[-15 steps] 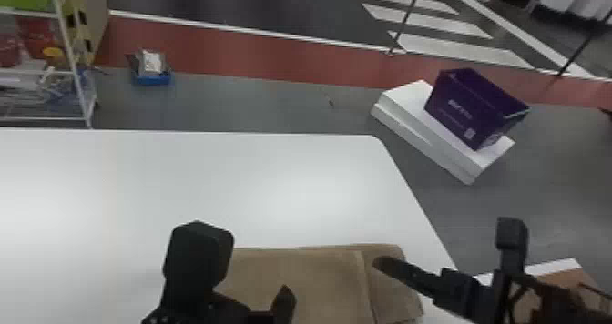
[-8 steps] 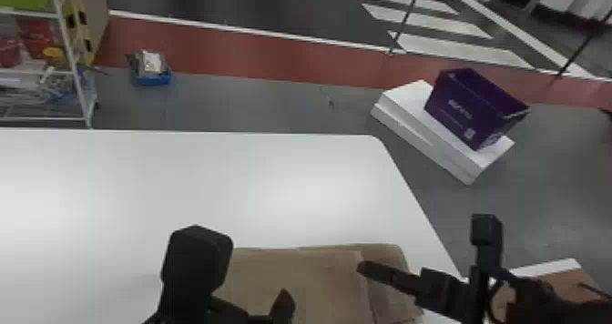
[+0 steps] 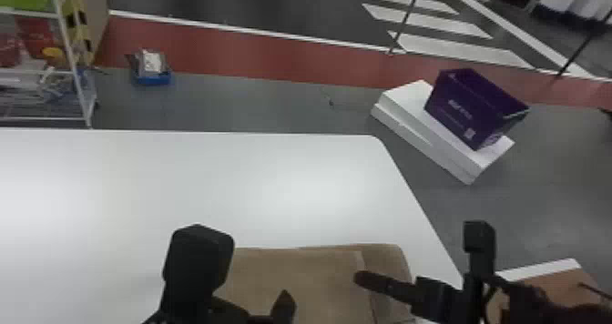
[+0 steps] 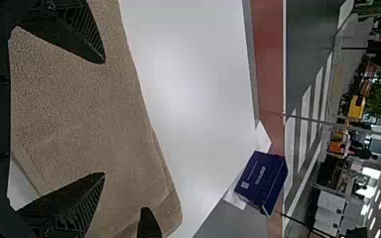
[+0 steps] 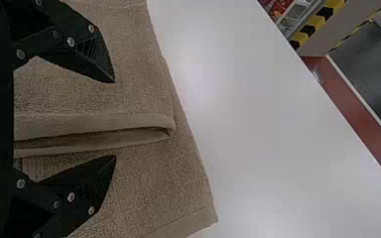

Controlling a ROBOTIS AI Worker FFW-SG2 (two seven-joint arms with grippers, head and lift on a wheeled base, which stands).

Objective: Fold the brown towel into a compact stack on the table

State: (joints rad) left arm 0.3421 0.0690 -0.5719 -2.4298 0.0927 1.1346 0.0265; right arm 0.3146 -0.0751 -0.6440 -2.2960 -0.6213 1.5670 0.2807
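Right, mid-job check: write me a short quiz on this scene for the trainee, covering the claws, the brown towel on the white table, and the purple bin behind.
1. True or false: the black left claw and the black right claw both stand open.
2. Fill in: in the right wrist view, a folded edge of the soft brown towel lies between the right claw's two ____.
3. Beyond the smooth white table, the dark purple bin rests on:
a) a wire shelf
b) flat white slabs
c) the towel

Key: 1 true; 2 fingers; 3 b
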